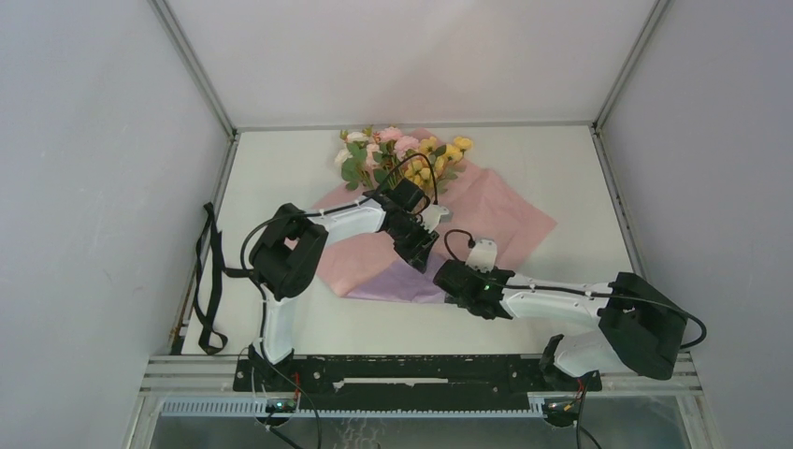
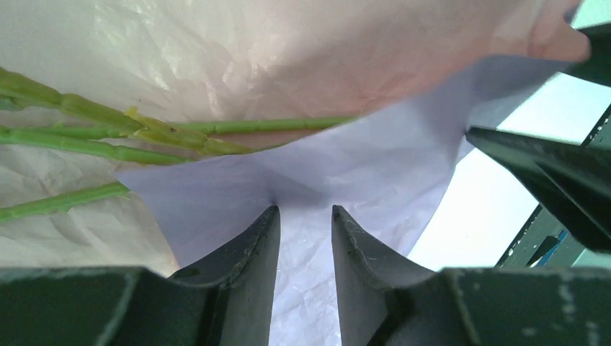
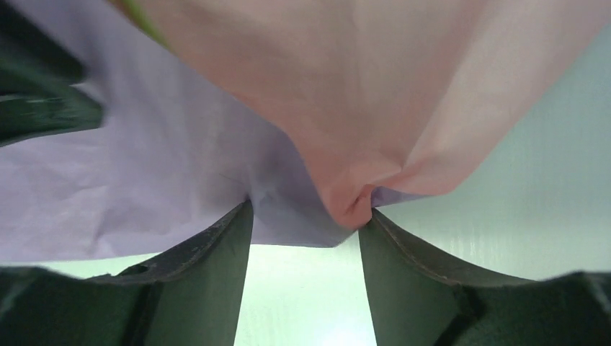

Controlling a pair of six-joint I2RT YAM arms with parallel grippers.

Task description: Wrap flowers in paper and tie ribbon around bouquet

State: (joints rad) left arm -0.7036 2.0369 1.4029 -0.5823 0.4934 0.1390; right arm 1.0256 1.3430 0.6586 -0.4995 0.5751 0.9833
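The flowers [image 1: 400,150] lay at the far middle of the tabletop [image 1: 281,173], blooms pointing away from the arms and green stalks running back toward them. They rested on the pink face of the paper [image 1: 496,217], which was spread beneath them. Its near corner was folded over to show the purple side.

The left tool [image 2: 302,213] pointed down at that purple flap, just beside the stalks. Its fingers stood parted by a narrow gap with the purple sheet showing through it. They were released rather than clenched, though I could not tell whether their tips touched the sheet. The stalks lay just beyond the flap's edge, to the left in the left wrist view.

The right tool [image 3: 310,209] sat at the near edge of the fold, close to the left one. Its fingers were spread wide and gripped nothing. A crumpled corner of the paper, pink over purple, sat between the tips, nearer the right-hand finger.

A dark ribbon [image 1: 210,281] hung over the tabletop's left edge, well apart from both tools.
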